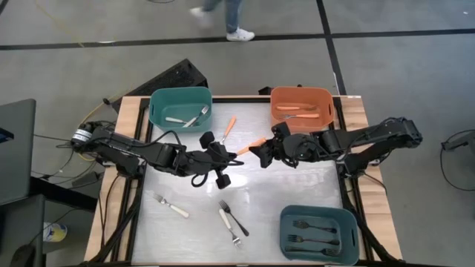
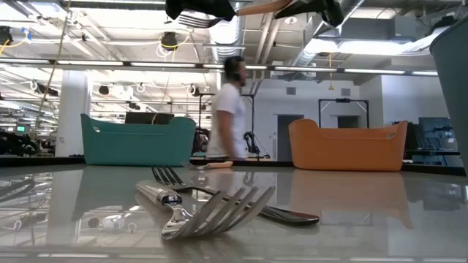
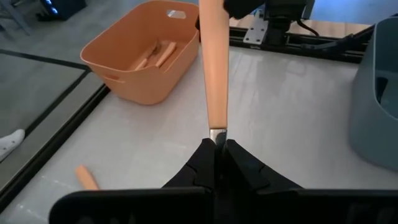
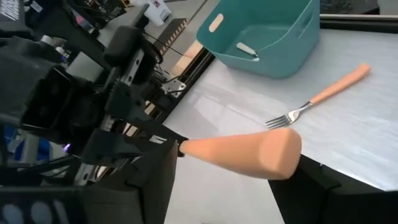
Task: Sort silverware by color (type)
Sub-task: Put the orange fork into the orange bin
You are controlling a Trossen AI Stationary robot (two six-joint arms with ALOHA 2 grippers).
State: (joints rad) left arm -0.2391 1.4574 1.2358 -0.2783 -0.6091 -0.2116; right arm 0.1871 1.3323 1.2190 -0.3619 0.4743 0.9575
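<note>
Your left gripper (image 1: 231, 157) sits at the centre of the high view, its fingers (image 3: 239, 168) pressed together on the metal end of an orange-handled fork (image 1: 249, 147). You can see the pinch plainly in the left wrist view, where the orange handle (image 3: 213, 68) runs straight away from the closed tips. The fork hangs in the air above the table (image 1: 297, 185), bridging the two grippers.

Your right gripper (image 1: 261, 150) meets it from the right of centre. Its fingers are spread, one on each side of the handle's blunt end (image 4: 273, 152); you cannot tell from these views whether they touch it.

A second orange fork (image 1: 228, 129) lies on the table just above centre, near the teal bin (image 1: 180, 96) at upper left, which holds white-handled forks (image 1: 187, 119). The orange bin (image 1: 300, 95) at upper right holds orange ones. The dark bin (image 1: 319, 215) at lower right holds black forks (image 1: 312, 231).

On the table at lower left lies a white-handled fork (image 1: 171, 205); at lower centre a silver-looking fork (image 1: 228, 223) and a black one (image 1: 236, 217) lie crossed.

A person (image 2: 231, 109) stands in the room beyond the table.
</note>
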